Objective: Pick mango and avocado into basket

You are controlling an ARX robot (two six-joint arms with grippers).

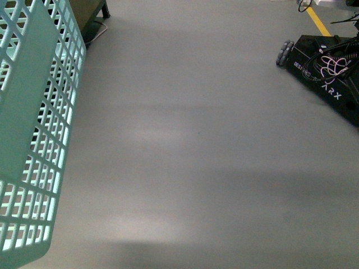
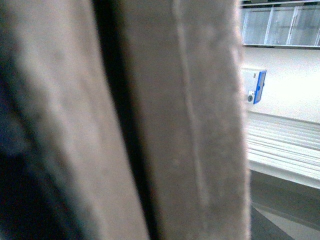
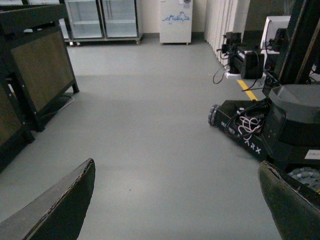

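As the right wrist camera shows it, right gripper (image 3: 177,167): jaws wide apart, holding nothing and touching nothing; only grey floor (image 3: 150,125) between them.
Right fingers (image 3: 65,202): two, dark, with a worn tan edge, one at each lower corner of that view.
Left gripper: cannot tell whether apart or together. The left wrist view is mostly filled by a blurred tan surface (image 2: 185,125) right against the lens, split by one dark vertical gap.
Basket (image 1: 28,112): one, light teal, slotted lattice wall, at the left edge of the floor in the front view, very close to the camera. Its wall leans across the frame. Whether it rests on the floor or is lifted, cannot tell; its inside is not shown.
Second robot base (image 1: 331,78): one, black, marked ARX, with looped cables on top, at the far right corner of the floor; one grey wheel (image 1: 284,53) at its left end.
Yellow floor line (image 1: 320,22): one, just beyond that base.
Front view only: the basket.
Right wrist view: two dark shelf units (image 3: 42,65) along the floor's left edge, at least two glass-door cabinets (image 3: 102,17) at the far edge, and one white cabinet (image 3: 175,20) beside them. The black base (image 3: 250,135) shows here too.
Left wrist view only: one white-and-blue wall box (image 2: 255,85), with pale slats (image 2: 285,145) below it.
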